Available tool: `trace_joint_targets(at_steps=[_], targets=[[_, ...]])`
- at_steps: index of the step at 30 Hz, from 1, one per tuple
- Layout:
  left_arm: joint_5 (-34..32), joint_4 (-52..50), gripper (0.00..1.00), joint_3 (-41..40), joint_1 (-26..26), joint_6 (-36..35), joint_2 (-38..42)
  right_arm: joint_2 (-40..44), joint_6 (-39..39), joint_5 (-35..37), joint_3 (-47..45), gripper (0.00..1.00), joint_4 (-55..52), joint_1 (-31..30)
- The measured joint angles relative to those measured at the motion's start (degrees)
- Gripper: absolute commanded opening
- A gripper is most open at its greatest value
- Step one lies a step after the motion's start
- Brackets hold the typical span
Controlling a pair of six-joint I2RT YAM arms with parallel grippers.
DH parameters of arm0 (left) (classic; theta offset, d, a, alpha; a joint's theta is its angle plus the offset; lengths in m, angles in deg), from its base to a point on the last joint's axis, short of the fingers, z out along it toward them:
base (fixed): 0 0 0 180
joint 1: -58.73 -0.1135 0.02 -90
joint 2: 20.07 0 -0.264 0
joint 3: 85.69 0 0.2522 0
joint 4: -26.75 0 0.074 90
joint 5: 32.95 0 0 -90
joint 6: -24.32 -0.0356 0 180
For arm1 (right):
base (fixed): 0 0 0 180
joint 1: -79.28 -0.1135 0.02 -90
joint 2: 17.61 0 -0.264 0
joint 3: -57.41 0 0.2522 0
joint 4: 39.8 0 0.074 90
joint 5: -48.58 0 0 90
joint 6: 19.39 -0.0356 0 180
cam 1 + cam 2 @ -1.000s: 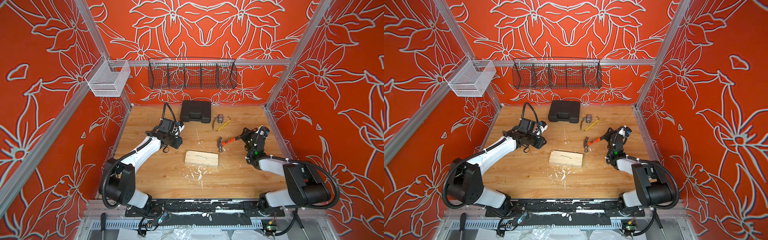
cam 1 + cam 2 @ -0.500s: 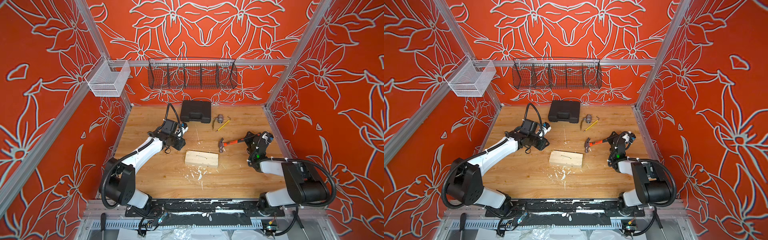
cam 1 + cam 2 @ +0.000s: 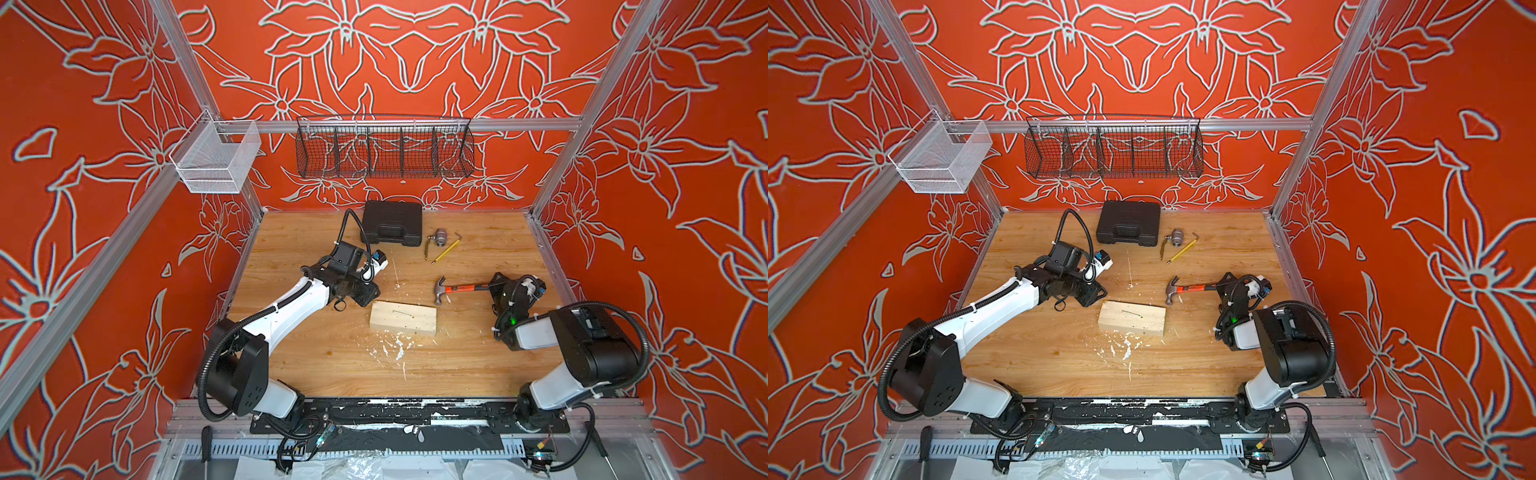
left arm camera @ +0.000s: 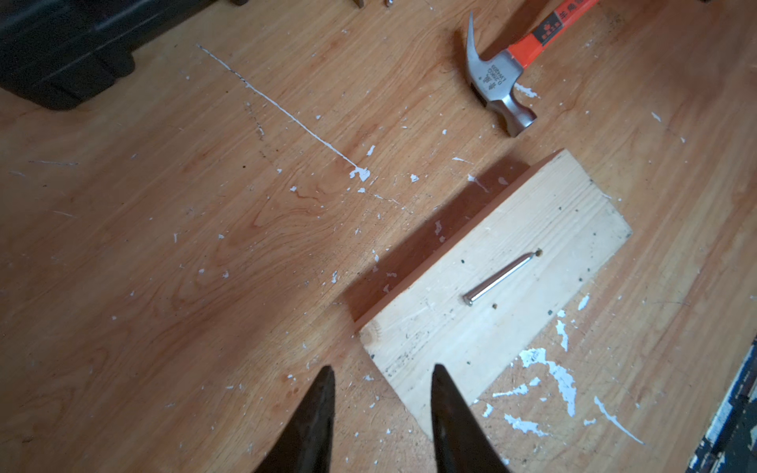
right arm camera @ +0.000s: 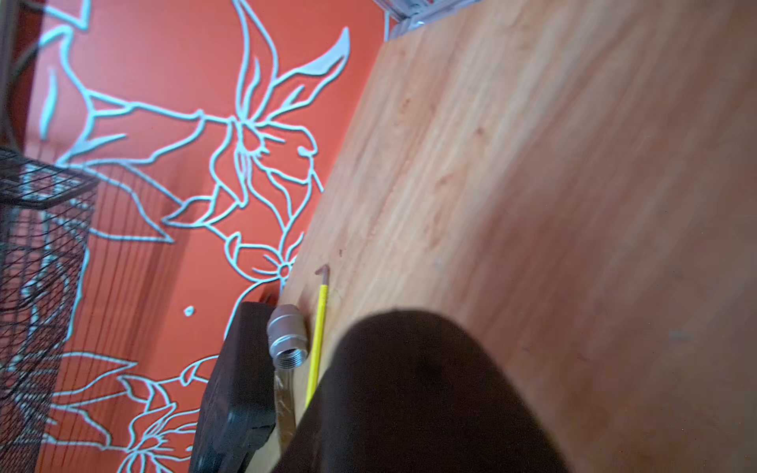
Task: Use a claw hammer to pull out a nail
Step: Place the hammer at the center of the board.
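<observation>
Nail lies flat on the wooden block, claw hammer held up just behind it. My left gripper hangs with jaws apart by the block's end; my right gripper grips the hammer's black handle end

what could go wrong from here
1. The nail appears to lie loose on top of the wooden block. The open left fingers hover by the block's corner, so a nudge might roll the nail off.
2. The right fingers hold the claw hammer's handle end. If they twist it while moving, the head could swing into the block.
</observation>
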Motion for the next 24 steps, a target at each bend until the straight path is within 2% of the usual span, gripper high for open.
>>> trace_joint_targets(at_steps=[9, 13, 15, 18, 19, 22, 24], targets=[[0.85, -2.89, 0.4, 4.13, 4.52, -3.58, -4.13, -3.06, -1.42, 1.33, -2.69, 0.45, 0.42, 0.0], [1.53, -4.55, 0.41, 5.64, 5.75, -5.77, -6.38, -2.38, -1.95, 2.54, -4.5, 0.64, 0.83, 0.28], [1.57, -5.33, 0.42, 6.23, 6.47, -7.1, -7.28, -0.63, -1.53, 2.8, -4.68, 0.69, -0.33, 0.7], [1.49, -6.6, 0.42, 7.21, 7.69, -9.49, -8.52, 4.04, -0.26, 2.51, -4.33, 0.79, -7.02, 1.25], [1.51, -7.32, 0.41, 7.8, 8.04, -10.6, -9.14, 6.14, 0.28, 2.36, -3.87, 0.87, -10.27, 1.36], [1.16, -8.98, 0.42, 9.75, 8.83, -13.97, -11.3, 13.31, 2.71, 2.4, -0.76, 0.93, -21.53, 1.49], [0.11, -9.77, 0.42, 11.17, 9.35, -16.28, -12.9, 17.31, 4.13, 2.51, 0.52, 0.97, -25.38, 1.57]])
